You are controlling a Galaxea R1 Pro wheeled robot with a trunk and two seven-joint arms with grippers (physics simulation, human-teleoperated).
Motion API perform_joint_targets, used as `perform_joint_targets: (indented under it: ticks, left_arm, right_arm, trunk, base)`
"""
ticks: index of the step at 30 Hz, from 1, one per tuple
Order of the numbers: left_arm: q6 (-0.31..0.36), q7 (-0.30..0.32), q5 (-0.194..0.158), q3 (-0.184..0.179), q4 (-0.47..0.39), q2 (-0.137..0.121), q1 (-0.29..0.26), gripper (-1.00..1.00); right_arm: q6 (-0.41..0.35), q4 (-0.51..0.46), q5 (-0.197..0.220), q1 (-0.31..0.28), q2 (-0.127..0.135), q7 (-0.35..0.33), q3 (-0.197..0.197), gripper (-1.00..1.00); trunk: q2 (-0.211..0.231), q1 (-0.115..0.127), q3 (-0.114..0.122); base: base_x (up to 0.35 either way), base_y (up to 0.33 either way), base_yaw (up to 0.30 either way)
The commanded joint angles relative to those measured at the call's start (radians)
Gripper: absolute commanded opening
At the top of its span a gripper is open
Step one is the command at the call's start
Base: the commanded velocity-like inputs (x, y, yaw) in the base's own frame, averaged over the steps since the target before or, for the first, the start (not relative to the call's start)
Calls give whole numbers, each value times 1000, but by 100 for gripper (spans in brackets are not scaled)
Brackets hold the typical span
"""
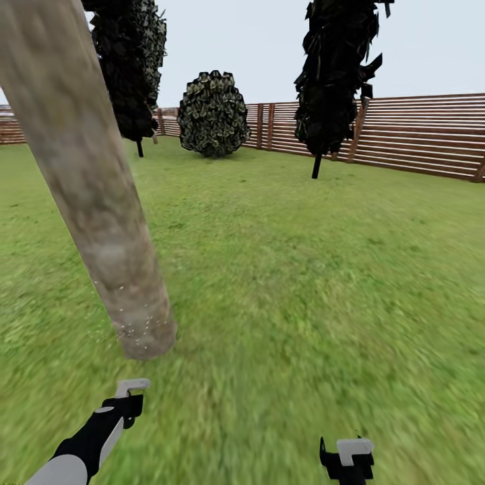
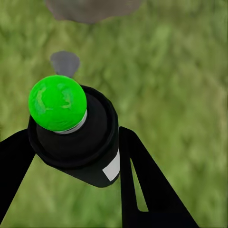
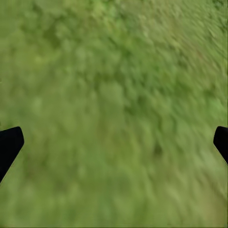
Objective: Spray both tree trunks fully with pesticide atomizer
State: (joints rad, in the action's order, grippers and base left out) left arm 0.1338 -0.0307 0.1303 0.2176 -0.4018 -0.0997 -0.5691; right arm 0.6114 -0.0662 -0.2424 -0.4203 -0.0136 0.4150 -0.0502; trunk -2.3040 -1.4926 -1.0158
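You are holding one pesticide atomizer point(image 2: 78, 137) in your left tool point(image 1: 128, 399), fingers point(image 2: 147, 185) closed on its black body below the green cap point(image 2: 57, 102). It is looking rigid, light and smooth, so grip mid-body. Your right tool point(image 1: 347, 458) is hanging wide open, empty, over lawn point(image 1: 303, 283). One tree trunk point(image 1: 87, 195) is standing near left, white pesticide point(image 1: 131, 323) speckling its base.

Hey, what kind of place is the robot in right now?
Most likely a fenced garden or backyard: a wide green lawn underfoot, a brown horizontal-slat wooden fence along the far edge, and a thick bare tree trunk close by, with dark-leaved trees further back under open sky.
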Motion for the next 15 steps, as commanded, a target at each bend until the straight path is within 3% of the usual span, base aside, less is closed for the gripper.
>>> perform_joint_targets:
  ticks: [1,5,15]
  left_arm:
    - [0,0,0,-1,0,0,0,-100]
    - [0,0,0,0,0,0,0,-100]
    - [0,0,0,2,-2,0,0,-100]
  right_arm:
    - [0,0,0,0,0,0,0,100]
    - [0,0,0,0,0,1,0,100]
    - [0,0,0,0,3,0,1,100]
  trunk:
    - [0,0,0]
    - [0,0,0]
    - [0,0,0]
  base:
    - [230,-197,277]
    - [236,-192,198]
    - [175,-221,5]
